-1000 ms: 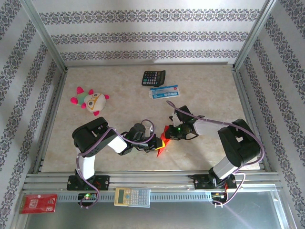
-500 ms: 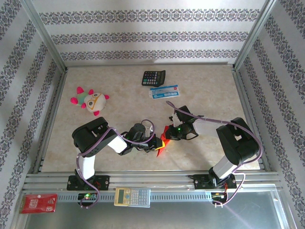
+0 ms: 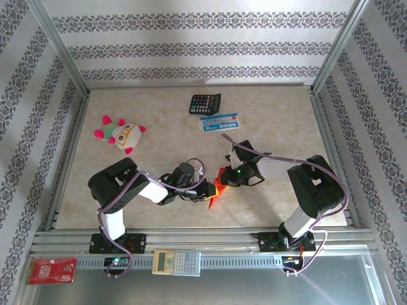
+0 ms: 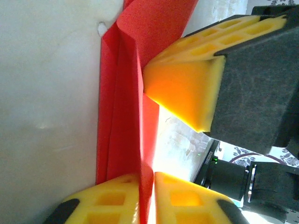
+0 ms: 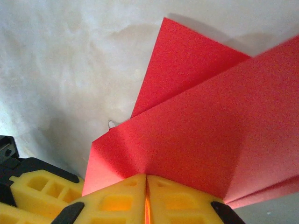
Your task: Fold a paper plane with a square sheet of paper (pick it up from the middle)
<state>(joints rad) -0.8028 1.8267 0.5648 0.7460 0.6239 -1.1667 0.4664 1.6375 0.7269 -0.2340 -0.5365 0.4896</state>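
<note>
Left gripper (image 4: pixel 147 183) pinches the folded sheet of paper (image 4: pixel 122 93), pads almost together on its edge. The right gripper (image 5: pixel 146 179) clamps it from the opposite side, pads closed. 2 grips likely keep the crease upright off the table (image 3: pixel 286 121). The right wrist view reveals 2 fanned flaps; the top view places the paper mid-table, between the arms.

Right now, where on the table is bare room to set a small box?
Free: far right, between blue packet and right rail; far left, behind plush toy. Crowded: centre, where left pincer and right pincer pinch red paper.
</note>
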